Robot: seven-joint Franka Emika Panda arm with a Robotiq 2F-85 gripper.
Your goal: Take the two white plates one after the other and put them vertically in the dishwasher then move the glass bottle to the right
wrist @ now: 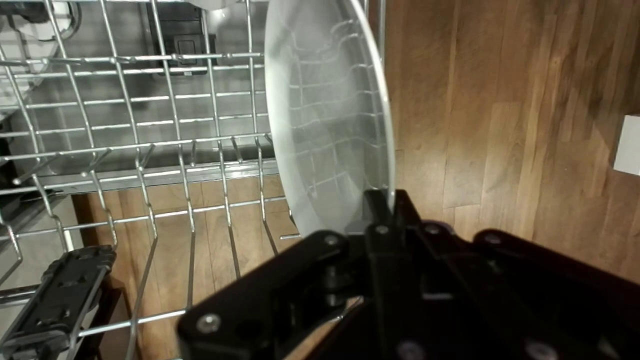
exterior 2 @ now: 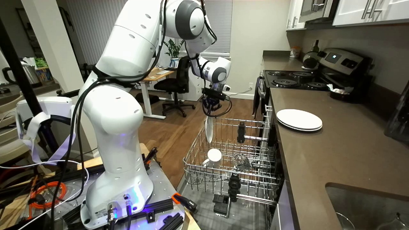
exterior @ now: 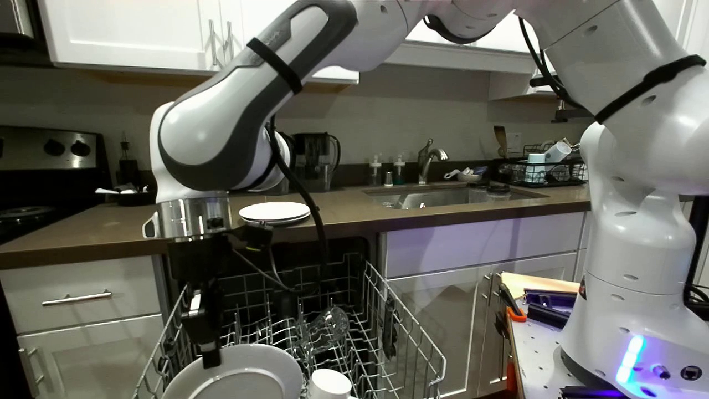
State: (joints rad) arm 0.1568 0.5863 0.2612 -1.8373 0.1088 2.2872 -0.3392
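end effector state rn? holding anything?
End effector: closed, holding a plate by its rim.

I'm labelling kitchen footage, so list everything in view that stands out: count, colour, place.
dishwasher rack: 1, grey, pulled out
gripped plate: 1, white, upright at rack
stacked plates: at least 2, white, on counter
mug: 1, white, in rack
glass: 1, clear, in rack
pitcher: 1, dark, on counter
faucet: 1, silver, behind sink
soap dispensers: 2, pale-topped, beside faucet
drainer: 1, black, on counter
cooktop: 1, black, beside counter
cabinets: several, white, around counter
chair: 1, black, by desk
arm: 1, white and grey, above rack
end effector: 1, black, shut on gripped plate
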